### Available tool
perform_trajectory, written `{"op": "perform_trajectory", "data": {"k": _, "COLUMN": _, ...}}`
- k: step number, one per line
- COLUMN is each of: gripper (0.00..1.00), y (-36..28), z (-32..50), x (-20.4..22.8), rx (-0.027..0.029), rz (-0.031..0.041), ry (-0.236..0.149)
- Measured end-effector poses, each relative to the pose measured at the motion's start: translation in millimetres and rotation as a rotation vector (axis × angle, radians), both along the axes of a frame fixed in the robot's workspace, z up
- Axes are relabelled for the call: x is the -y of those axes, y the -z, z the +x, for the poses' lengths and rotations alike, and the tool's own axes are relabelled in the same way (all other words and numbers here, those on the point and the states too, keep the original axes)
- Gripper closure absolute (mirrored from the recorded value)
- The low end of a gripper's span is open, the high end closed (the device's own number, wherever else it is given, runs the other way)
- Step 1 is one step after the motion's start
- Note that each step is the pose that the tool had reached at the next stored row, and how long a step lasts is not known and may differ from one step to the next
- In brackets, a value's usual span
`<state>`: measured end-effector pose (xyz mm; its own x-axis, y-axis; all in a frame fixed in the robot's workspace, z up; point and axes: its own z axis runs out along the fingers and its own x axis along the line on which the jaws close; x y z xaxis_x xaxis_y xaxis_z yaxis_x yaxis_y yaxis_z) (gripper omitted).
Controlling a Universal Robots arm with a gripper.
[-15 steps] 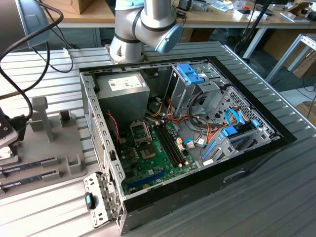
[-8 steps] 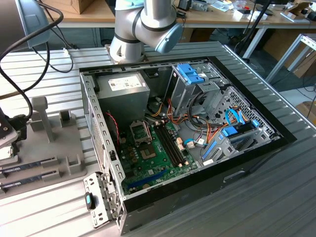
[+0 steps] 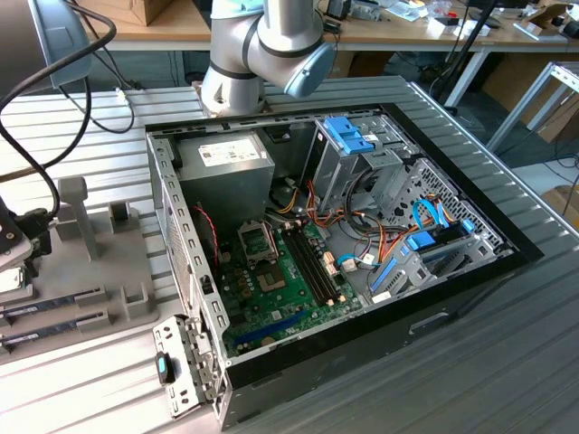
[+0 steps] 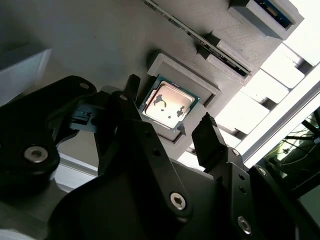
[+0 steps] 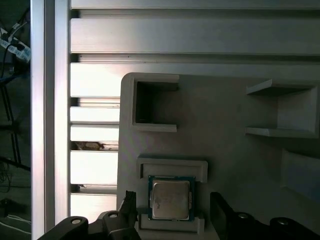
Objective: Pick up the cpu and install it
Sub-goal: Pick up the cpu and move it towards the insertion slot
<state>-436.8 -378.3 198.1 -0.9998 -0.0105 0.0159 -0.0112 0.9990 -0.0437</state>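
Spread hand [image 5: 172, 197] straddles cpu [image 5: 171, 201]; gaps at edges.

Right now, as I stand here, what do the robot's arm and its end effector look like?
The arm is a chain of thick round silver-grey tubes, with a pale blue cap on one joint. The end effector is matt black: two narrow fingers on chunky hinged links held by silver bolts.

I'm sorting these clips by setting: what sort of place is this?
Probably a robotics lab or workshop: an open computer case on a slatted metal table, a robot arm, cluttered workbenches behind.
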Motion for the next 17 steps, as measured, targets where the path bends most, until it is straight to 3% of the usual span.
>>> {"op": "perform_trajectory", "data": {"k": 17, "gripper": 0.31, "y": 13.6, "z": 2.4, "x": 0.0, "rx": 0.0000, "rz": 0.0000, "ry": 0.000}}
